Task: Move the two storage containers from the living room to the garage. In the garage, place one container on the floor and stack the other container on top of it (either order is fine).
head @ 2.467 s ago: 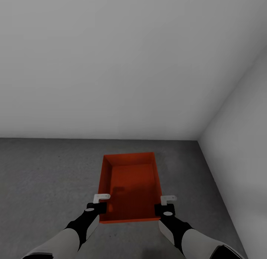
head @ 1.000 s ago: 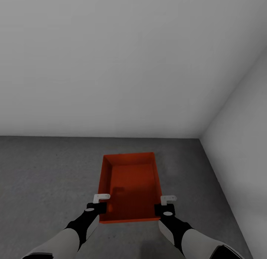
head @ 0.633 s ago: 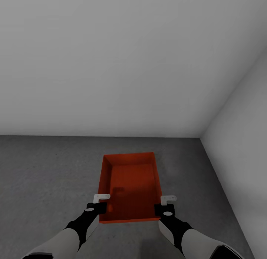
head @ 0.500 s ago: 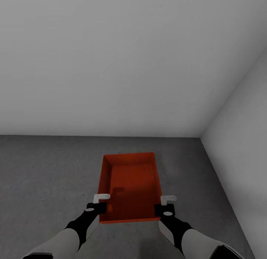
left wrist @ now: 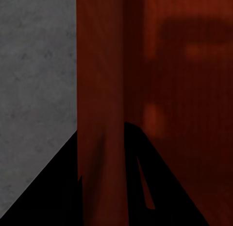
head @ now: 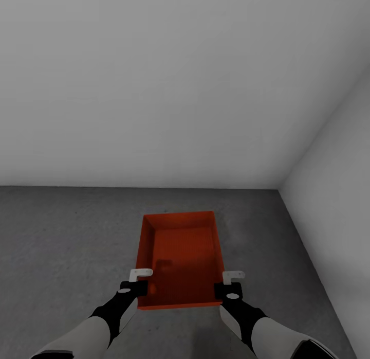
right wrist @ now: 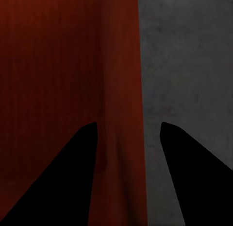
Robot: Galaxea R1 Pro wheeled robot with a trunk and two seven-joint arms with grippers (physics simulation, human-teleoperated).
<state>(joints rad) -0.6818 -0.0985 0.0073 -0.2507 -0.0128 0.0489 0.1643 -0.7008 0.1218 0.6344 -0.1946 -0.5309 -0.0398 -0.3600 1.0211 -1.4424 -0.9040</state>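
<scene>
One orange-red storage container [head: 180, 256] hangs lengthwise in front of me over the grey concrete floor [head: 61, 235] of the garage. It is empty. My left gripper [head: 140, 274] is shut on its left wall near the near corner. My right gripper [head: 234, 274] stands open around the right wall. In the left wrist view the wall [left wrist: 102, 90] runs tight between the fingers of the left gripper [left wrist: 102, 133]. In the right wrist view the wall [right wrist: 121, 65] runs between the fingers of the right gripper [right wrist: 128, 124], with a sliver of floor beside the outer finger. I cannot tell whether the container touches the floor.
A plain white wall [head: 154, 91] stands ahead. A second white wall [head: 339, 204] closes the right side, meeting the first in a corner [head: 280, 188]. Bare concrete stretches to the left and beyond the container.
The whole view has crept back: the wall base sits slightly higher and the corner slightly further right. The container and both grippers keep the same place in the picture.
</scene>
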